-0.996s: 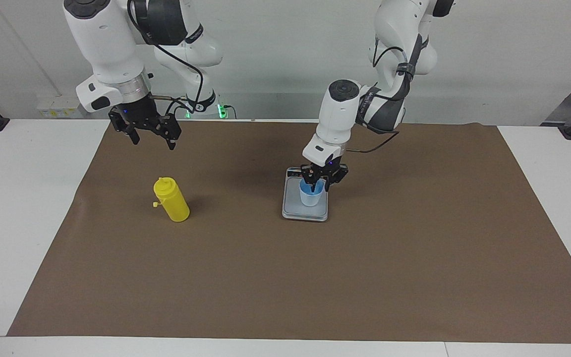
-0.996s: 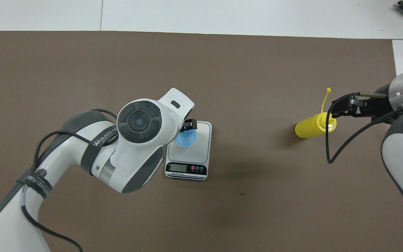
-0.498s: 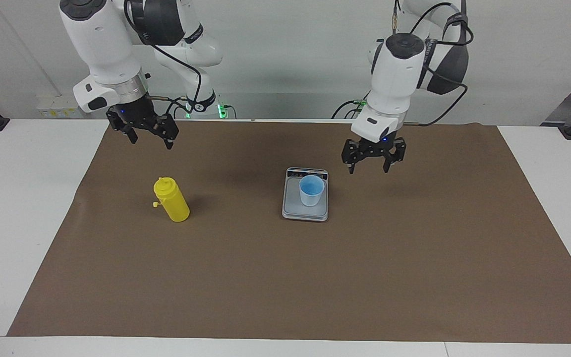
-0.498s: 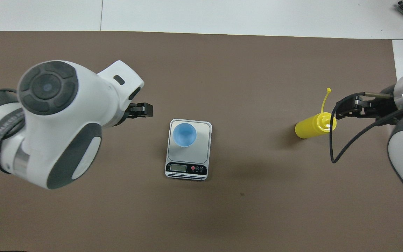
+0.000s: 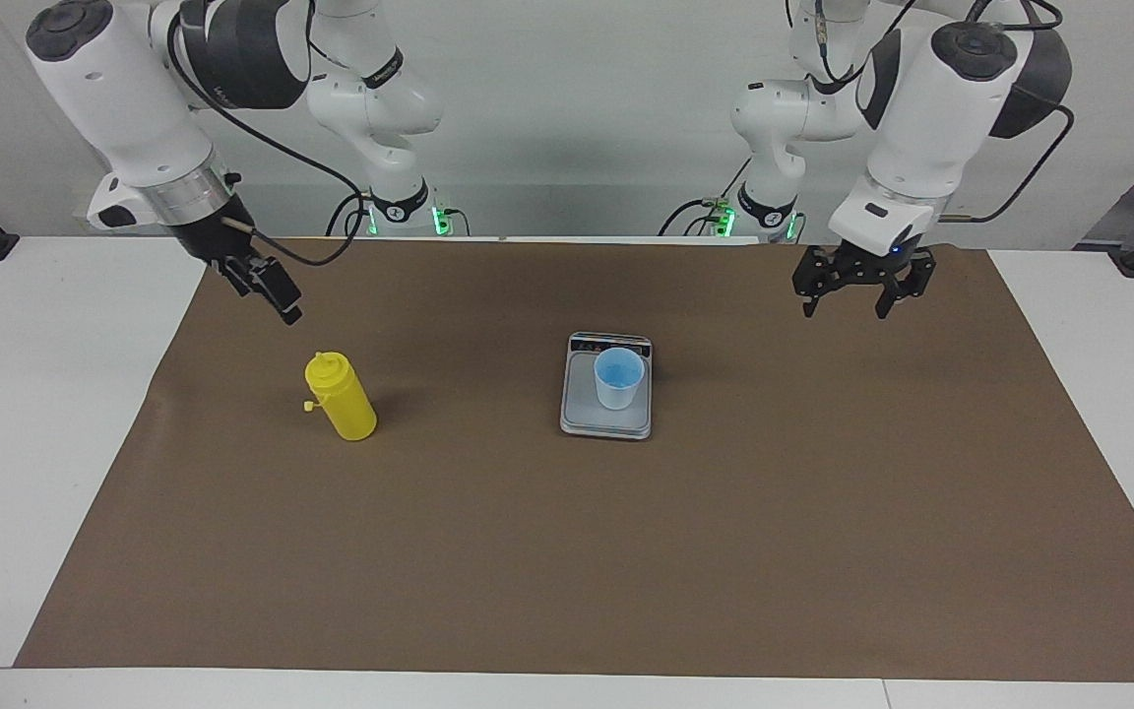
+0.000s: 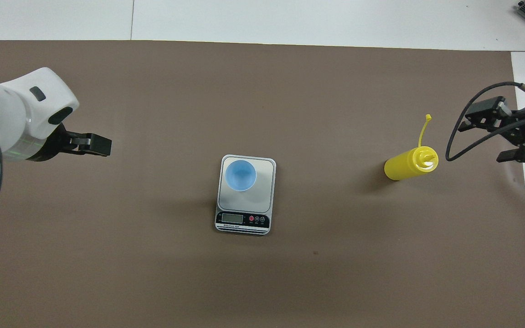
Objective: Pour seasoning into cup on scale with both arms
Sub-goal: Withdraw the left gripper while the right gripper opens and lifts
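Hanging up in the air, my left gripper [image 5: 848, 303] has its jaws wide open and holds nothing. My right gripper [image 5: 272, 295] is also up, open and empty. The yellow seasoning [image 5: 340, 397] stands on the brown mat [image 5: 626, 551], just below my right jaws, not touching. The blue cup [image 5: 618, 378] sits on the scale [image 5: 606, 421], between my two grippers, well apart from both.

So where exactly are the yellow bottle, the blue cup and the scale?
yellow bottle [image 5: 345, 404], facing view, middle of its body
blue cup [image 5: 618, 381], facing view, its outer wall
scale [image 6: 263, 196], overhead view, bare weighing plate
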Motion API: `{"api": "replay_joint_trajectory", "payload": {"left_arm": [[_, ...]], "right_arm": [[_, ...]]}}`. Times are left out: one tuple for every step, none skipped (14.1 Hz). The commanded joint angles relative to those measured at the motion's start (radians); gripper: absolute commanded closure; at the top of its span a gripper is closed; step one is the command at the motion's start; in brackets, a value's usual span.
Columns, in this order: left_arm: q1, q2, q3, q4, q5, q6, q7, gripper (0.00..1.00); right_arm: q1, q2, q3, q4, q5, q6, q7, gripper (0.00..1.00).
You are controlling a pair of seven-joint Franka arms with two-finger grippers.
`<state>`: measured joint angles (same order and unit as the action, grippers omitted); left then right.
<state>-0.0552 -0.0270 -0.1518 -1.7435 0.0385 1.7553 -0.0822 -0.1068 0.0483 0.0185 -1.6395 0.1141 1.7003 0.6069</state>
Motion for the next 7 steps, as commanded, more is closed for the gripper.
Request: {"api": "replay_joint_trajectory", "payload": {"left_arm": [[0.078,-0.016,-0.008,0.004,-0.023,-0.046,0.106,0.0],[0.106,-0.016,-0.009,0.005,-0.047,-0.057,0.14,0.0],[0.12,-0.019,-0.008,0.015,-0.07,-0.066,0.148,0.0],[0.12,-0.019,-0.009,0.031,-0.069,-0.088,0.148,0.0],[0.12,-0.019,-0.017,0.071,-0.069,-0.115,0.147,0.0],[0.121,-0.008,-0.018,0.131,-0.068,-0.158,0.147,0.0],[0.123,0.007,-0.017,0.175,-0.065,-0.192,0.147,0.0]], "right_arm": [[-0.071,0.102,0.003,0.103,0.064,-0.036,0.071,0.0],[-0.1,0.172,0.003,0.181,0.082,-0.089,0.091,0.0],[-0.125,0.244,0.003,0.255,0.122,-0.143,0.111,0.0],[-0.143,0.283,0.003,0.297,0.151,-0.19,0.128,0.0],[-0.148,0.307,0.003,0.305,0.157,-0.201,0.148,0.0],[-0.165,0.336,0.004,0.306,0.171,-0.202,0.163,0.0],[-0.189,0.364,0.005,0.306,0.212,-0.2,0.165,0.0]]}}
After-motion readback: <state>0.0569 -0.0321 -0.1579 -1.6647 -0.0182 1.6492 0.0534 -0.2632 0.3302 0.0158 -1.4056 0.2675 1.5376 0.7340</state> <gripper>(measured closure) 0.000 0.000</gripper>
